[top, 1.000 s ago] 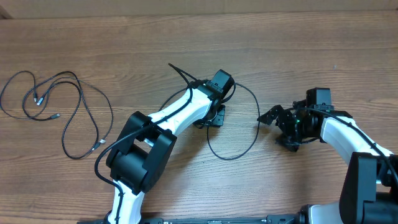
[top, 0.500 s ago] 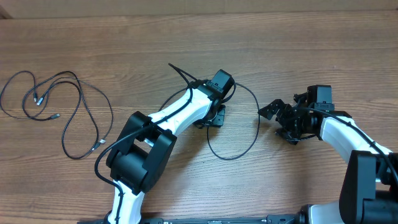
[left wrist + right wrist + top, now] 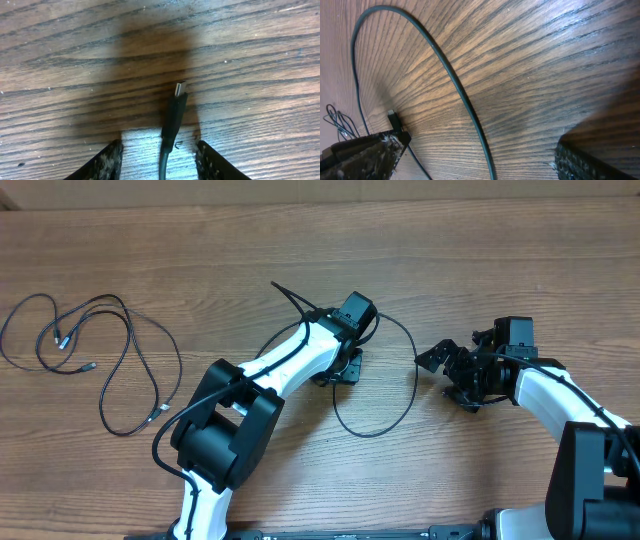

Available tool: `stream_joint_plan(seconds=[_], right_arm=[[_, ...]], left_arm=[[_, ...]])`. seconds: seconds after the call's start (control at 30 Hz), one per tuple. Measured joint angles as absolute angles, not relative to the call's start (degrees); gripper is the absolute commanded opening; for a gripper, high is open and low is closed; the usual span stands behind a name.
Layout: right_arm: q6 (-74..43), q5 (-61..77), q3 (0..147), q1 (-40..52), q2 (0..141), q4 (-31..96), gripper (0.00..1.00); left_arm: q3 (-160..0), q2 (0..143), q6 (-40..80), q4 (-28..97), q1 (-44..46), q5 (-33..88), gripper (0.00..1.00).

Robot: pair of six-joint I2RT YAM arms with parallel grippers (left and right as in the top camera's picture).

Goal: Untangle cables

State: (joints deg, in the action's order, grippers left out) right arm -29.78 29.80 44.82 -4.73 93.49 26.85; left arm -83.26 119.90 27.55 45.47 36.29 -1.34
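One black cable (image 3: 413, 380) lies in a loose loop on the wood table between my two arms. My left gripper (image 3: 338, 374) is open and straddles this cable's end. In the left wrist view the silver-tipped plug (image 3: 180, 89) lies just ahead of the open fingers (image 3: 160, 161), with the cord running between them untouched. My right gripper (image 3: 447, 378) is open just right of the loop. In the right wrist view the cable's arc (image 3: 454, 82) passes between the spread fingers (image 3: 480, 161). More cables (image 3: 95, 360) lie in loose loops at the far left.
The wood table (image 3: 480, 260) reaches to the far edge at the top. The left arm's white links (image 3: 260, 370) run from the front edge across the middle. The right arm (image 3: 560, 395) comes in from the front right.
The right gripper has shifted slightly up, then held still. The left arm and the cables have not moved.
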Motion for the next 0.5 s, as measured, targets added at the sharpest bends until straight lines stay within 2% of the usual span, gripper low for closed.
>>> stream_joint_plan(seconds=[0.1, 0.4, 0.5], right_arm=[[-29.8, 29.8, 44.8, -4.7, 93.5, 26.9, 1.0], [-29.7, 29.8, 44.8, -4.7, 93.5, 26.9, 1.0], [-29.8, 29.8, 44.8, -4.7, 93.5, 26.9, 1.0]], left_arm=[[-83.3, 119.9, 27.7, 45.5, 36.3, -1.5, 0.41], [-83.2, 119.9, 28.2, 45.5, 36.2, -2.0, 0.43], [-83.2, 119.9, 28.2, 45.4, 36.3, -2.0, 0.21]])
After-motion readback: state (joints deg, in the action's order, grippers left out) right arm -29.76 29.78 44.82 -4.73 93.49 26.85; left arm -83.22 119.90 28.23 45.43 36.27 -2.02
